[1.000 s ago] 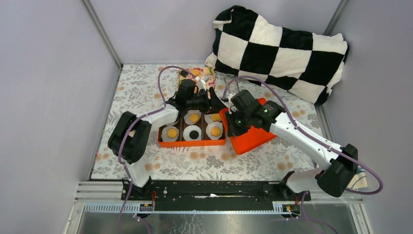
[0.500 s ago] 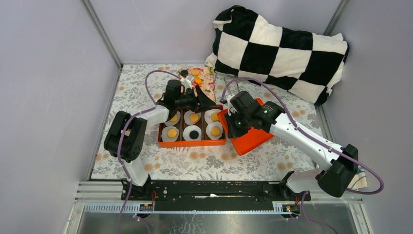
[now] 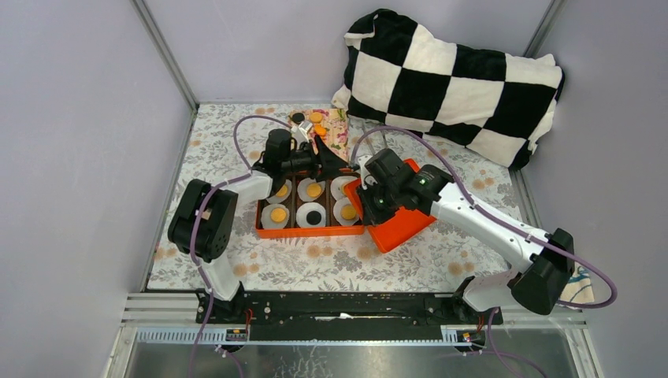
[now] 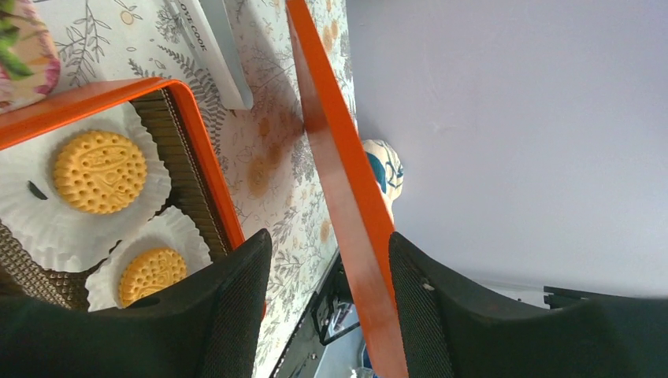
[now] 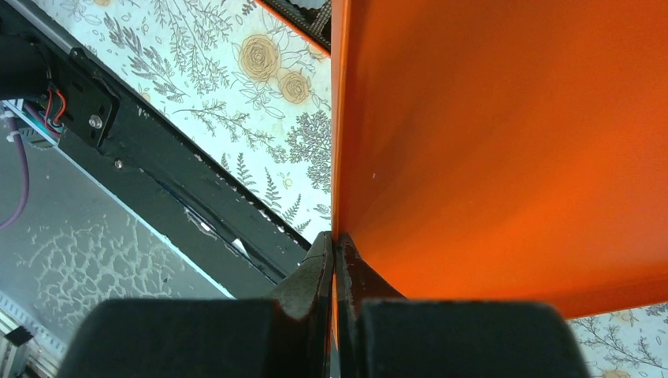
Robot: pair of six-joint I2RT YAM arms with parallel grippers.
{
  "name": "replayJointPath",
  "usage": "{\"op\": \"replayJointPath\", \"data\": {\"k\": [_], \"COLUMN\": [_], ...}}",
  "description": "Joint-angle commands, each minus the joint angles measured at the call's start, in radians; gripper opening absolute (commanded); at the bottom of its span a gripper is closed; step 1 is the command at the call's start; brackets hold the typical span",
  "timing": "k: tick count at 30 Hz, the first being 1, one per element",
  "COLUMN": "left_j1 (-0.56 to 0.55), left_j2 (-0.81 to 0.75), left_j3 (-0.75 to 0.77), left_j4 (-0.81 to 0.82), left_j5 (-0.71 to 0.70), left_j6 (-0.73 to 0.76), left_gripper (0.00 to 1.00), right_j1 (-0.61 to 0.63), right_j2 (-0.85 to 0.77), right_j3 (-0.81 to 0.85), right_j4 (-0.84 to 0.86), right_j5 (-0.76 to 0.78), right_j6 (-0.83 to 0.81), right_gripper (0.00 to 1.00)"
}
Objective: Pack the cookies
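Observation:
An orange box (image 3: 311, 231) at the table's middle holds white paper cups with cookies: orange-yellow ones (image 3: 278, 214) and a black one (image 3: 314, 216). In the left wrist view two yellow cookies (image 4: 99, 172) lie in cups inside the box rim (image 4: 206, 169). My right gripper (image 3: 364, 189) is shut on the edge of the orange lid (image 3: 402, 220), which is tilted against the box's right end; the right wrist view shows the lid (image 5: 504, 142) pinched at my right gripper (image 5: 335, 252). My left gripper (image 4: 327, 268) is open, with the lid's edge (image 4: 343, 173) passing between its fingers.
A black-and-white checkered pillow (image 3: 457, 79) lies at the back right. Behind the box a floral packet (image 3: 335, 130) has a few loose cookies (image 3: 315, 118) on it. Grey walls close in the left and right sides. A metal rail (image 3: 339, 303) runs along the near edge.
My left arm drew back to the left, its open fingers staying by the box's far right corner. The right arm shifted the lid slightly left, toward the box.

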Motion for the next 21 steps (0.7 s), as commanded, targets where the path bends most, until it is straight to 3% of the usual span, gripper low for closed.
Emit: {"op": "replayJointPath", "data": {"k": [1, 15, 21], "left_j1": [-0.023, -0.144, -0.150], "left_j2": [0.015, 0.076, 0.071], "left_j3": [0.017, 0.061, 0.049], "left_j4": [0.056, 0.101, 0.081], "left_j5": [0.039, 0.066, 0.077], "left_j6": [-0.022, -0.074, -0.058], "left_gripper": [0.62, 0.60, 0.22], "right_j1": [0.033, 0.070, 0.072], "right_j2": [0.013, 0.085, 0.081], "right_j3": [0.046, 0.137, 0.135], "right_j4": [0.056, 0.066, 0.060], "right_j5": [-0.029, -0.036, 0.005], "right_j6": [-0.025, -0.056, -0.068], "right_gripper": [0.00, 0.00, 0.00]}}
